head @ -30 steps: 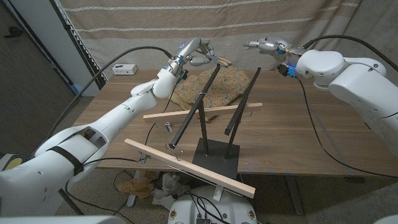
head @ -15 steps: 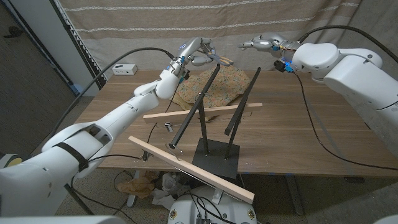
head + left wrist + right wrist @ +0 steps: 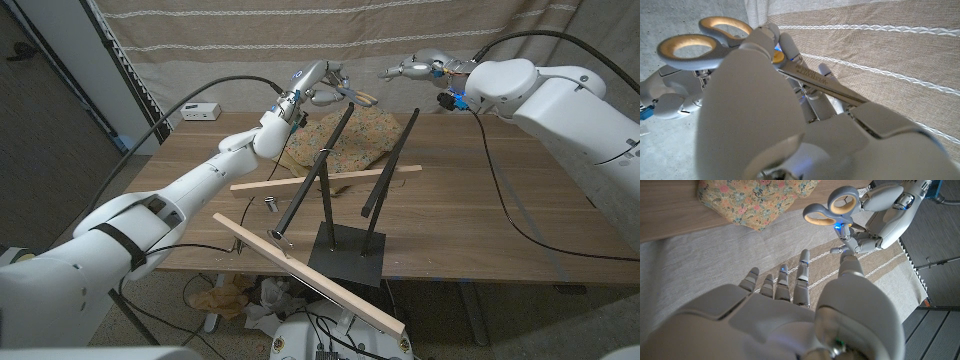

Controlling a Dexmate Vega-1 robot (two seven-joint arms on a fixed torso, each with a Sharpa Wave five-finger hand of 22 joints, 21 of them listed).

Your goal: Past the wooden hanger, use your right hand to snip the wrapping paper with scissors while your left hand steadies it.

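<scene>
Head view showed both arms raised over the far side of the tabletop. The left robot hand held a pair of scissors up above the flowered wrapping paper, with the grey-and-yellow handle rings pointing toward the right robot hand. That right robot hand hung in the air a little way from the scissors, not touching them, its fingers spread and holding nothing.

Left wrist view showed the left robot hand with its fingers closed around the metal blades of the scissors, the two handle rings sticking out past the fingers. Right wrist view showed the right robot hand with its fingers stretched out and apart, pointed at the scissors in the left robot hand, with a gap between them. An edge of the wrapping paper lay on the tabletop in that same view.

The wrapping paper lay crumpled at the far middle of the tabletop, behind a black stand with slanted black rods. A wooden hanger bar ran behind the rods just in front of the paper, and a second, longer wooden bar lay at a slant near the front edge. A small white box sat at the far left corner.
</scene>
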